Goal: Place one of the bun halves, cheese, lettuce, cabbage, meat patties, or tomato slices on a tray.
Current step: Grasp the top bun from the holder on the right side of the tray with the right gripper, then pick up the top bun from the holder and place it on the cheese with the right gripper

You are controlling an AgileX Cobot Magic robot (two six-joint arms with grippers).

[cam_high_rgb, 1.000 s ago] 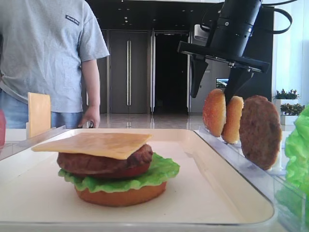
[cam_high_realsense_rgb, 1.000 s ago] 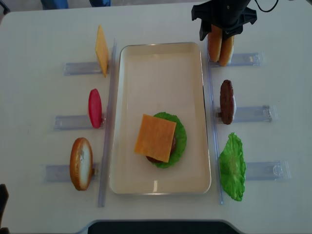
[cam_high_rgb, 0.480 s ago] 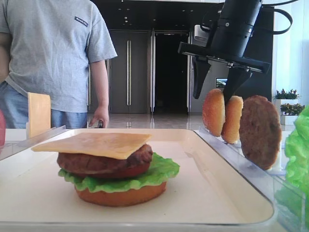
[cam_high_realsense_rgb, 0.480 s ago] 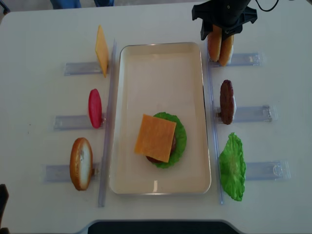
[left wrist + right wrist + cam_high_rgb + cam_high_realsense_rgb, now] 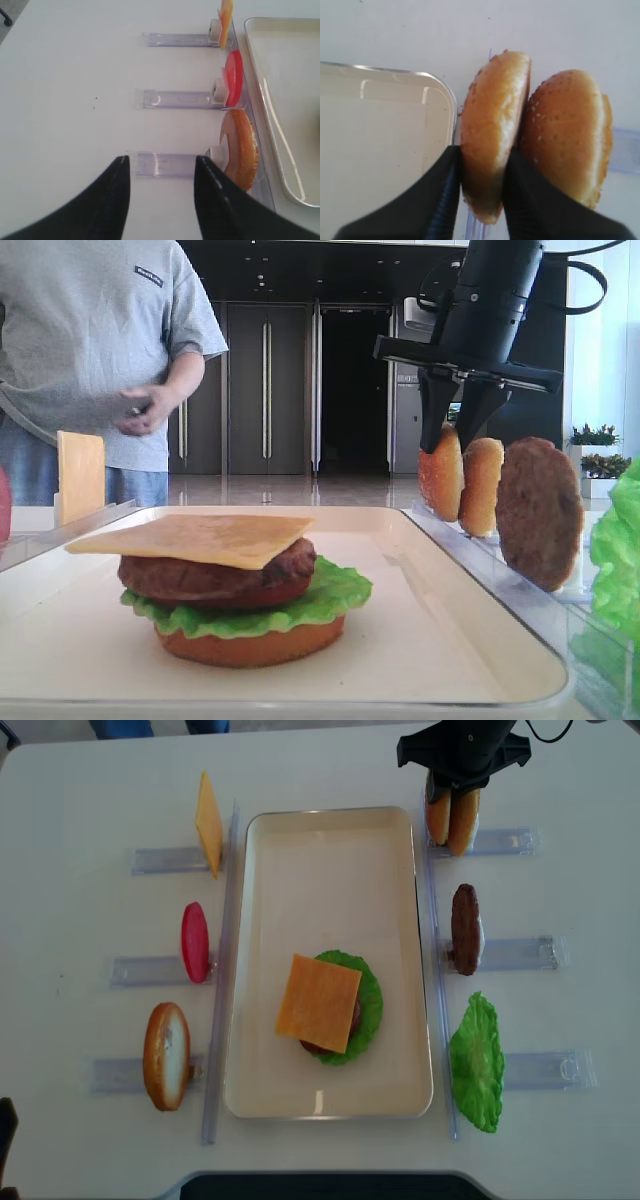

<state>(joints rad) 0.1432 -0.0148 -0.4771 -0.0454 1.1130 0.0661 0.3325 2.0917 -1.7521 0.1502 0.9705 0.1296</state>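
Two bun halves stand on edge in a clear rack at the back right. My right gripper (image 5: 480,197) is shut on the one nearer the tray, a golden-brown bun half (image 5: 492,125), with a black finger pressed on each face. From the low front view this gripper (image 5: 455,432) comes down on the bun half (image 5: 441,472) from above. The second, sesame-speckled half (image 5: 570,135) leans against it. The cream tray (image 5: 300,870) holds a stack of bottom bun, lettuce (image 5: 372,995), tomato, patty and cheese (image 5: 318,1002). My left gripper (image 5: 161,170) hangs open over bare table.
Clear racks flank the tray. On the right stand a meat patty (image 5: 465,928) and a lettuce leaf (image 5: 477,1062). On the left stand a cheese slice (image 5: 208,823), a tomato slice (image 5: 194,941) and an orange bun half (image 5: 166,1054). A person (image 5: 90,350) stands behind the table.
My right gripper's jaws have closed from wide open onto the bun half nearer the tray. The person behind the table has raised a hand.
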